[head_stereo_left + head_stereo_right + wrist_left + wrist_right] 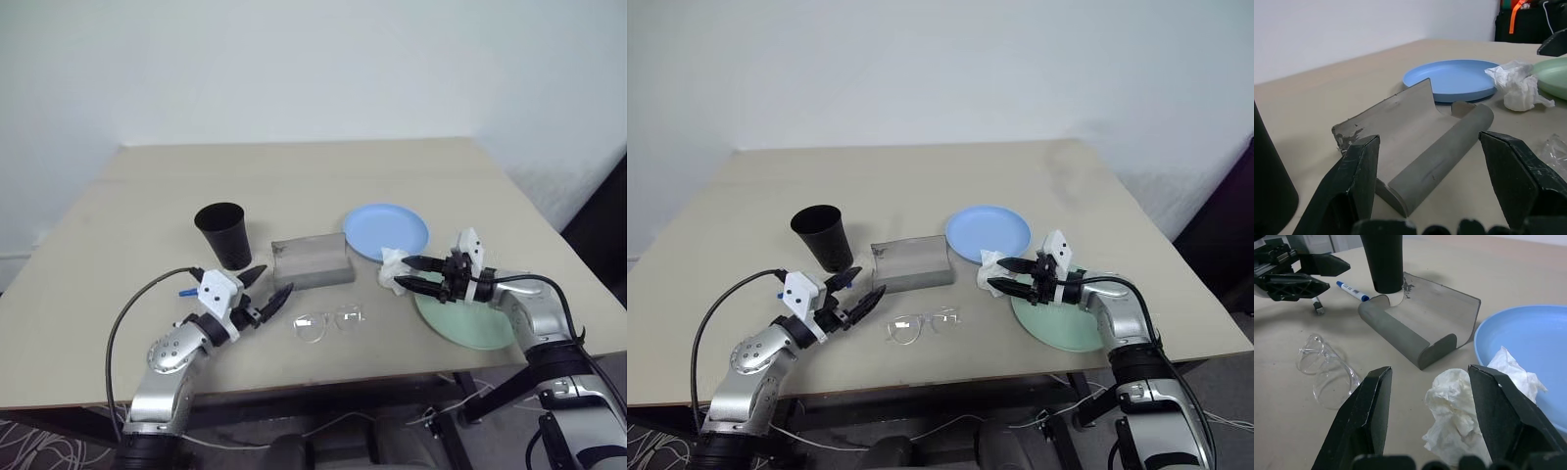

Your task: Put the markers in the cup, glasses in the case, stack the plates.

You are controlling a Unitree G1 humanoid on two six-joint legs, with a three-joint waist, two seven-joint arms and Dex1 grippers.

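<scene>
The black cup point(223, 233) stands upright left of the open grey case point(313, 260). In front of the case, the clear glasses point(328, 322) lie on the table. One marker point(1352, 290) with a blue cap lies near the cup's base, partly hidden behind my left hand. My left gripper point(271, 282) is open and empty, level, pointing at the case point(1415, 147). The light blue plate point(386, 230) sits right of the case. The mint green plate point(470, 323) lies under my right arm. My right gripper point(405, 271) is open, with its fingertips near the tissue.
A crumpled white tissue point(1459, 411) lies between the two plates, at the blue plate's rim point(1528, 333). The far half of the beige table point(294, 176) is bare. The table's front edge runs just below both arms.
</scene>
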